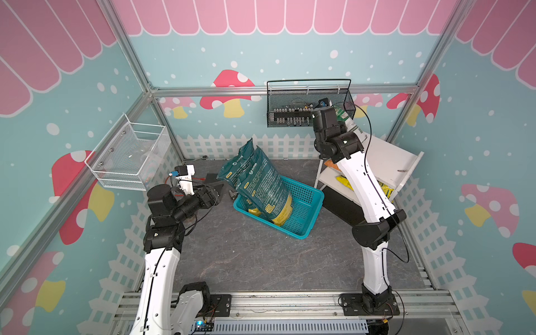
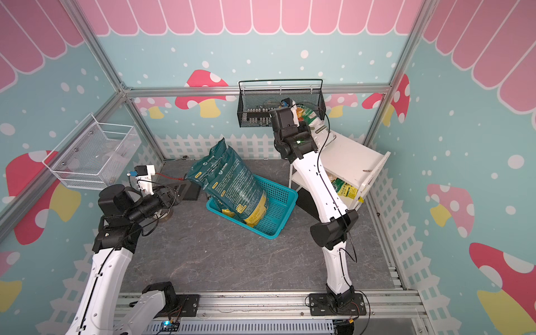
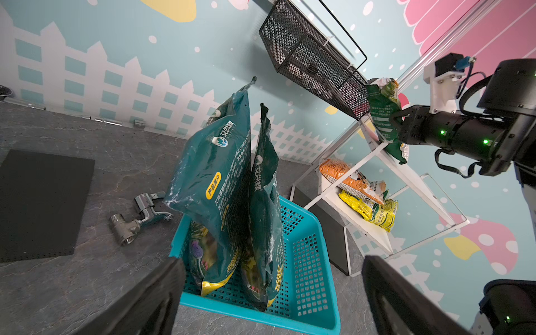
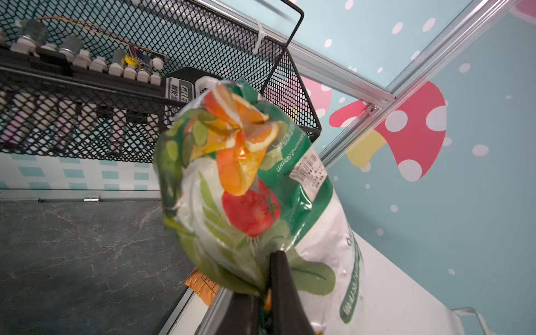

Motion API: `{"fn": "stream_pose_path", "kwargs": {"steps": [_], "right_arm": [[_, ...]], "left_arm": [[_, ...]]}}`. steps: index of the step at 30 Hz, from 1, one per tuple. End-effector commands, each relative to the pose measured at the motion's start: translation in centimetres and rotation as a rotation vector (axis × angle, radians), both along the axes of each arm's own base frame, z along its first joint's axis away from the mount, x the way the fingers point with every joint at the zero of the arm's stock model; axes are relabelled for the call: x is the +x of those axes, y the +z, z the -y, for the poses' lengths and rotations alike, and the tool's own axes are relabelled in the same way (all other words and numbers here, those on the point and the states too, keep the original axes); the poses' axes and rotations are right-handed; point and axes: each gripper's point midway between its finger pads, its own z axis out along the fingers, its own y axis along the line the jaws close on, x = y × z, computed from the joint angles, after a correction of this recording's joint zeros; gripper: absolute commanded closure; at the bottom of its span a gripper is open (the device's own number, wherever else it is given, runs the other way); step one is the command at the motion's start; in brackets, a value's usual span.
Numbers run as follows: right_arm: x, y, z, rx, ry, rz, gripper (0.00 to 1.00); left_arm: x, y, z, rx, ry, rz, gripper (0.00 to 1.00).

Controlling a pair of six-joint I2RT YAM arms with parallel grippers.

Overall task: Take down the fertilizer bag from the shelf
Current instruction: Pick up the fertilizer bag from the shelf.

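The left gripper (image 3: 272, 293) stands wide open, holding nothing, near the blue basket (image 1: 304, 208) with two dark bags (image 1: 261, 182). Farther back, the right gripper (image 4: 265, 293) is closed on the fertilizer bag (image 4: 232, 179) – on the shelf's (image 1: 385, 162) top board.

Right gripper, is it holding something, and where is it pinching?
Yes: the right gripper is shut on the fertilizer bag, pinching its crumpled green edge on the shelf top.
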Motion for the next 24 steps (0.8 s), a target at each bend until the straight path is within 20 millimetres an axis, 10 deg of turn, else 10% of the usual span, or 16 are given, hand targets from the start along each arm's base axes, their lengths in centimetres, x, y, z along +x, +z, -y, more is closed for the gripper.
{"fn": "stream_pose_path", "kwargs": {"steps": [1, 24], "right_arm": [[0.0, -0.1, 0.6, 0.021, -0.022, 0.007, 1.0], [-6.4, 7.7, 1.3, 0.275, 0.074, 0.307, 1.0]], "left_arm": [[-0.5, 1.5, 0.3, 0.021, -0.012, 0.045, 0.01], [-0.6, 1.5, 0.4, 0.022, -0.015, 0.046, 0.01]]}}
